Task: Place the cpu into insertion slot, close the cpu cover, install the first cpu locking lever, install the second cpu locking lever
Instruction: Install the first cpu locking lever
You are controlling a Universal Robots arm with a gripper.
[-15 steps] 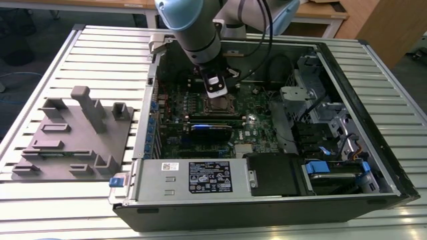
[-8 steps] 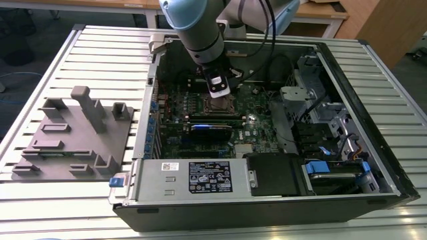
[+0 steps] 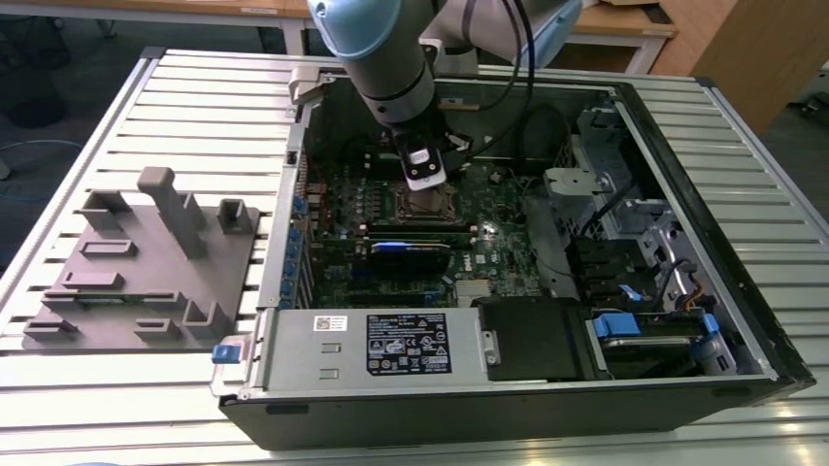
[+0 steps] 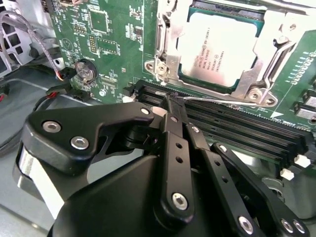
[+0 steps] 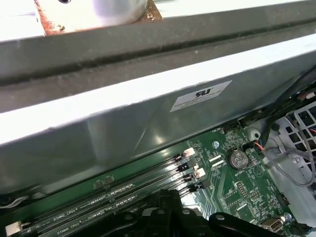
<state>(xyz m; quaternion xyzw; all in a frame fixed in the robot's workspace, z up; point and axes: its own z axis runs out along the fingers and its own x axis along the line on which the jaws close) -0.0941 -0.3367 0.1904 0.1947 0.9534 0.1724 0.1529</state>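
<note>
The end effector (image 4: 169, 101) hangs inside the open computer case (image 3: 764, 320) on the worktop (image 3: 194, 107), its fingers pressed together. In the second wrist view their tips meet the free end of a thin wire locking lever (image 4: 222, 100); whether they actually pinch it cannot be told.

The cpu (image 4: 217, 47) sits in the insertion slot (image 4: 195, 81), and the cpu cover (image 4: 266, 66) lies flat over its edges. So seating and covering look done, and the work stands at the levers.

In the exterior view the slot (image 3: 421, 206) lies just at 6 o'clock from the end effector (image 3: 425, 183). The lever runs along the slot's near edge, parallel to the long black memory slots (image 4: 232, 126). By that, its long axis seems to lie 9 to 3 o'clock in the exterior view.
</note>
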